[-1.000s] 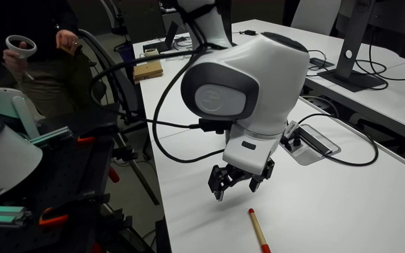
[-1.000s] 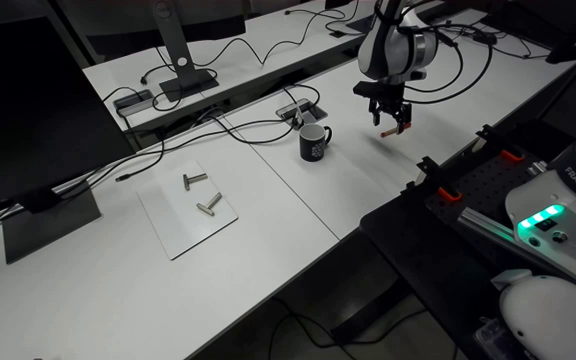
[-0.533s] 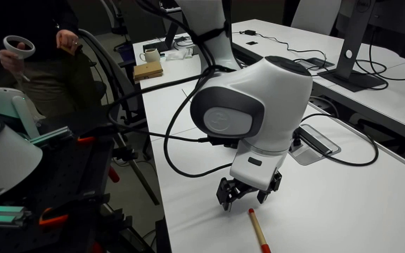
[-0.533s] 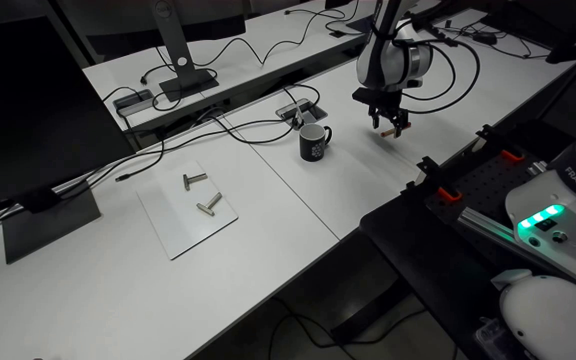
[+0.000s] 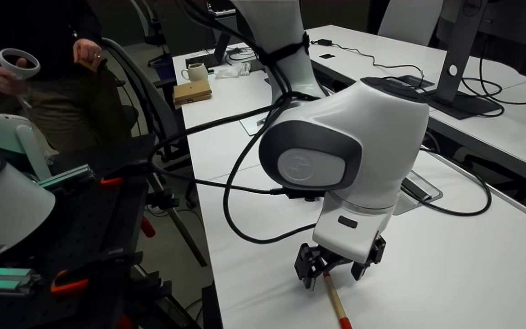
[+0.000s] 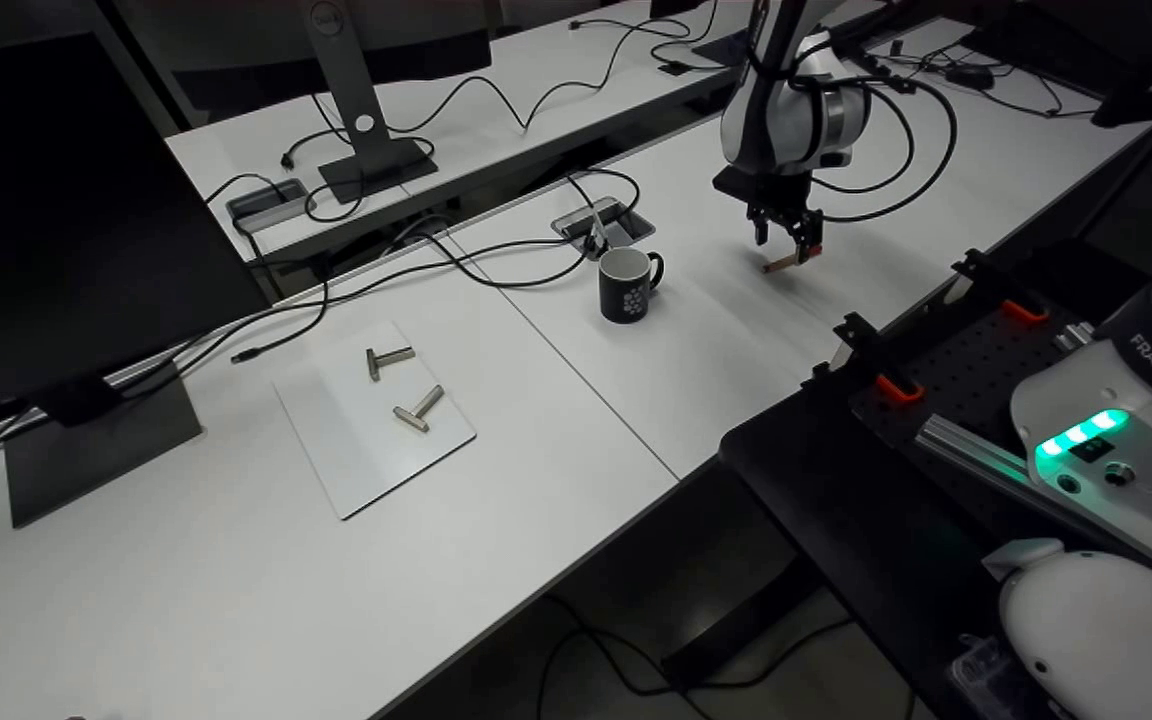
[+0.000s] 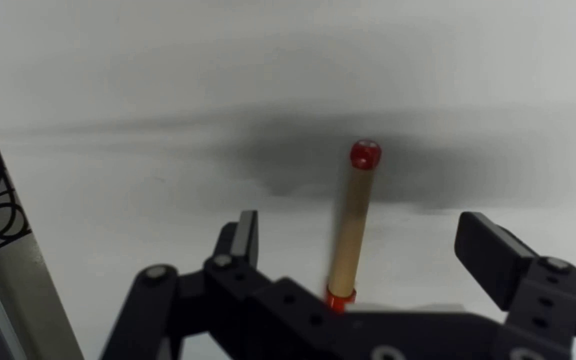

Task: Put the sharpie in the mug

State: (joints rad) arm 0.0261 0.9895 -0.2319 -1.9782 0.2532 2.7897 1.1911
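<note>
We see the gripper (image 7: 360, 242) spread wide over the sharpie (image 7: 352, 230), which lies on the table (image 6: 711, 350), apart from the mug (image 6: 623, 298), and we fear that closing too high or off-centre may make the sharpie roll away.

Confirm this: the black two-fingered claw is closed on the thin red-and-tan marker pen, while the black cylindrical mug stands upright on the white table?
Not closed: the wrist view shows the claw open, with the pen visible in the gap, not gripped. The rest holds: the mug stands upright on the table.
</note>
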